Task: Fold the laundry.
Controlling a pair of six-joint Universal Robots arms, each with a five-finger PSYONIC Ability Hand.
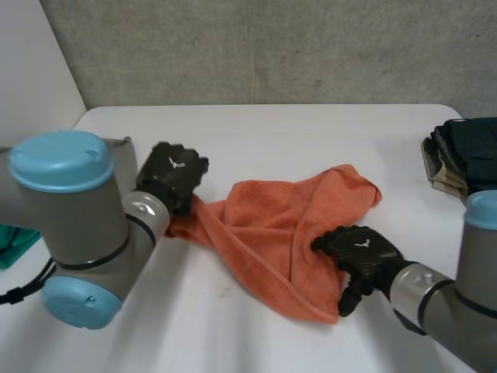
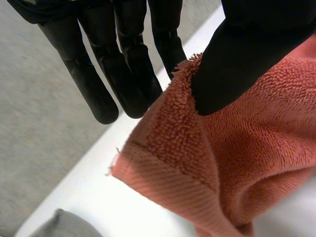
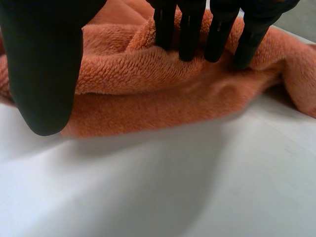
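Table [image 1: 311, 124] white, wall [image 1: 272, 47] grey concrete; L hand [image 1: 175, 175] & R hand [image 1: 361, 252] pinched on orange towel [image 1: 264, 217]

1. The fluffy orange terry towel [image 1: 287, 233] is plain salmon-orange, and its woven hem band is the same shade.
2. The left hand [image 1: 172, 175] and right hand [image 1: 359, 252] are black.
3. The smooth white table [image 1: 256, 140] is unpatterned.
4. The stack of folded clothes [image 1: 466, 151], far right, is dark navy over beige.
5. The crumpled cloth [image 1: 15, 242], near left, is green.
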